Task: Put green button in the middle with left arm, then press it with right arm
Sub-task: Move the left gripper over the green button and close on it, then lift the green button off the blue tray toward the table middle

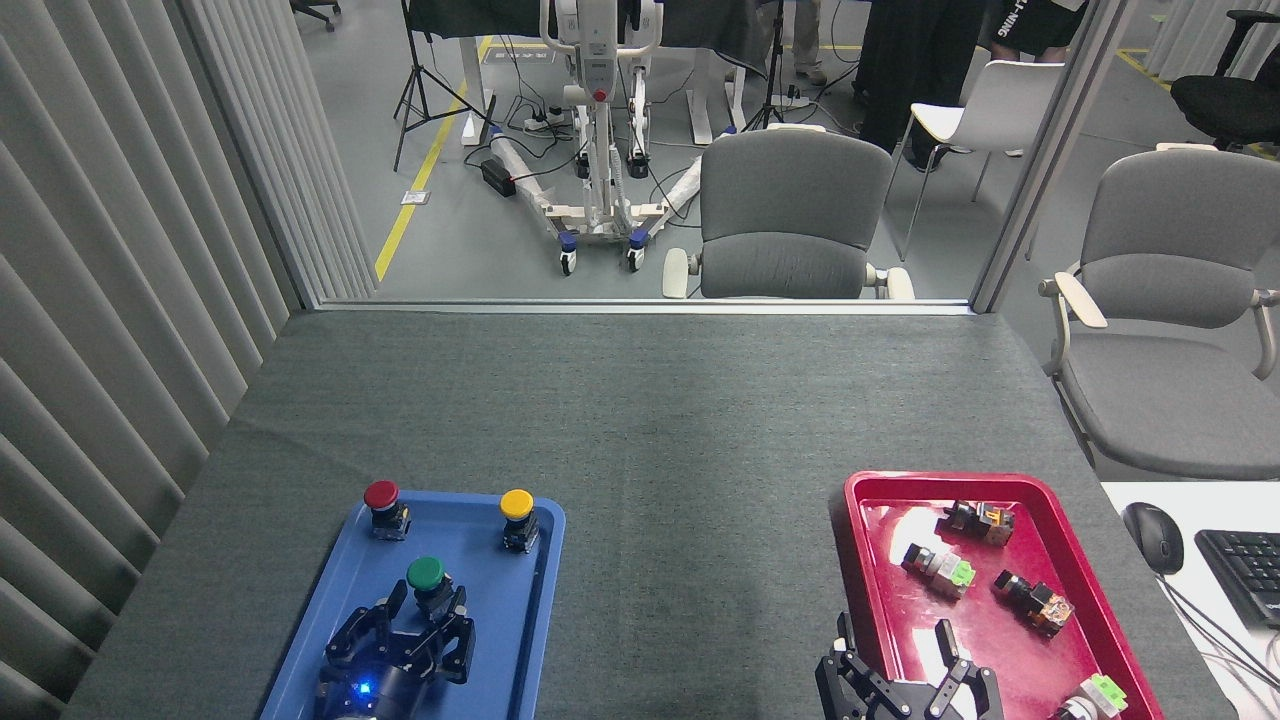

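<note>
The green button (426, 573) stands upright on the blue tray (490, 640), in front of the red-capped and yellow-capped buttons. My left gripper (428, 603), black with a small blue light, sits just below it with its fingers open on either side of the button's black body; whether they touch it is unclear. My right gripper (898, 650) is at the bottom edge, open, over the left rim of the red tray (858, 560). The bare grey table middle (690, 560) lies between the two trays.
A red button (381, 497) and a yellow button (517, 506) stand at the blue tray's far end. Several switch parts (940, 571) lie in the red tray. A mouse (1153, 537) and keyboard (1245, 575) sit on a white desk at right. Chairs stand beyond the table's far edge.
</note>
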Controlling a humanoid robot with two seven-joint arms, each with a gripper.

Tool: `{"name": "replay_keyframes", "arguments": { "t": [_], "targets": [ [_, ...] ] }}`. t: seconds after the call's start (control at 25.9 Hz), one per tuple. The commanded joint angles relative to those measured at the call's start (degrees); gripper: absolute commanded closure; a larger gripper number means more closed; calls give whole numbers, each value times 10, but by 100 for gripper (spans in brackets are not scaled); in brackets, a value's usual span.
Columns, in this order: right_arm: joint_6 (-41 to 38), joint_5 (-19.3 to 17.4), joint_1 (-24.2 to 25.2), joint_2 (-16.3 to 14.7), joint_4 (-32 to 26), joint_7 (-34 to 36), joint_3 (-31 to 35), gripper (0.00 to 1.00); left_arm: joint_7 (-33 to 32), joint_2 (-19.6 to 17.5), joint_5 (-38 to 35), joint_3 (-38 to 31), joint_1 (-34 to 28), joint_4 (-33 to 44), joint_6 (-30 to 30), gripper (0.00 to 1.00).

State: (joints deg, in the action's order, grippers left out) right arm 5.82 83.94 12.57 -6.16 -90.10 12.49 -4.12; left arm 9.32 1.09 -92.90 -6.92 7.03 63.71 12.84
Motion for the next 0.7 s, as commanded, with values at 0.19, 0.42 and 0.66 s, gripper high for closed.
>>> {"name": "replay_keyframes", "arguments": {
  "t": [0.19,0.42,0.66],
  "targets": [
    [1,-1,0,0,1,-1,0,1,25,-34,-3,64,-2,-3,6,100],
    [-1,-1,0,0,1,2,0,1,33,-32,4,68,-23,79,22,100],
    [-3,-1,0,2,1,2,-1,1,24,9,10,136,-33,164,107,100]
  ]
}}
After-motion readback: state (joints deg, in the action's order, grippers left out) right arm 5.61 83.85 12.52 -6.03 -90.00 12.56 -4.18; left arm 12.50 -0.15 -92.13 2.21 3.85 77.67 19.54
